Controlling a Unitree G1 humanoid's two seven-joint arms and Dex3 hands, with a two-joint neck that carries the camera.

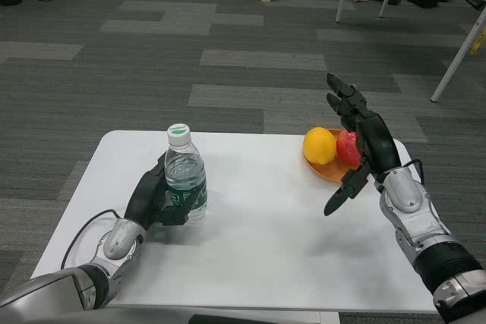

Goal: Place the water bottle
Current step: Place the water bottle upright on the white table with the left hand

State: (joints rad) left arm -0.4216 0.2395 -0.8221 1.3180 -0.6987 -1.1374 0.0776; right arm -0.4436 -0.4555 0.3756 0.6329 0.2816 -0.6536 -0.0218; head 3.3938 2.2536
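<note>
Worktop (273, 248): white, with rounded corners, it carries everything named here and serves as the landmark; grey carpet floor lies beyond its far edge
Right robot hand (363, 148): raised above the right part of the worktop, fingers spread apart and holding nothing; it hangs in front of the plate, so part of the fruit is hidden behind it
Left robot hand (161, 199): low over the left part of the worktop, fingers wrapped around the lower half of the bottle and gripping it
Plate (325, 170): orange, near the far right corner of the worktop, well apart from the bottle
Bottle (184, 174): clear plastic with a green label and a white cap; it stands upright on the left half of the worktop, its base seemingly touching the surface, though the fingers hide part of the bottom
Yellow fruit (320, 146): round, on the plate's left side, touching or just beside the red one
Red fruit (348, 147): on the plate, partly covered by the right robot hand
Progress: the bottle looks set down upright on the worktop, so the placing itself seems nearly done; what is left, as I judge it, is for the left robot hand to let go and draw clear without tipping the bottle
Risk: a narrow, tall bottle could topple if the fingers drag on it while they part
</note>
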